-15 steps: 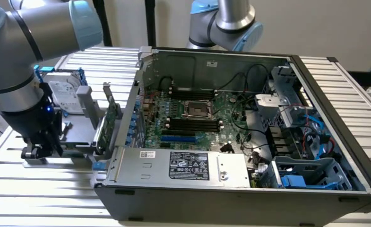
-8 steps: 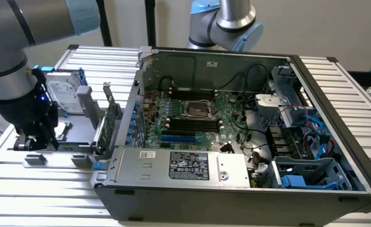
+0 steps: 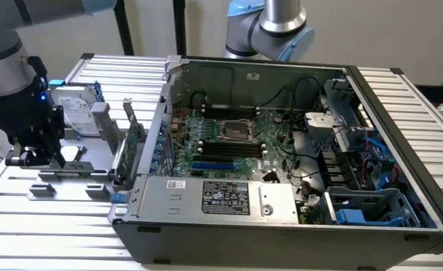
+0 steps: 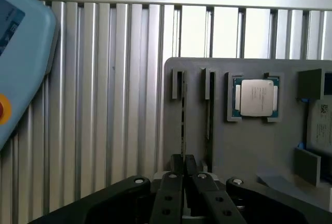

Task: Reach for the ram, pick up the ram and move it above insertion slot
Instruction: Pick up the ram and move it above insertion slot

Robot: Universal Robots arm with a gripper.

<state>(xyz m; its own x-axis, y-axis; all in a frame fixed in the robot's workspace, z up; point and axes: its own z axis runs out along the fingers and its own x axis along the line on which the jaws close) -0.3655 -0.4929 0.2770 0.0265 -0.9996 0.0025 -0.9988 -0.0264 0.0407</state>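
The ram (image 4: 182, 123) is a thin green stick seen edge-on, lifted just out of a narrow slot of the grey holder plate (image 4: 244, 146). My gripper (image 4: 183, 166) holds it near its middle, and the two black fingers (image 4: 175, 163) are pressed close on either side of the stick. In the exterior view my gripper (image 3: 34, 158) is low over the grey holder (image 3: 70, 169), at that view's left, outside the open computer case (image 3: 281, 169). The black memory slots (image 3: 225, 149) lie on the motherboard beside the processor socket (image 3: 235, 130).
A square silver processor chip (image 4: 255, 97) rests in the holder next to a second narrow slot (image 4: 209, 105). A green expansion card (image 3: 135, 141) and a hard drive (image 3: 74, 113) stand near the case wall. A pale blue pendant (image 4: 21, 53) lies on the slatted table. Another arm (image 3: 277, 22) stands behind the case.
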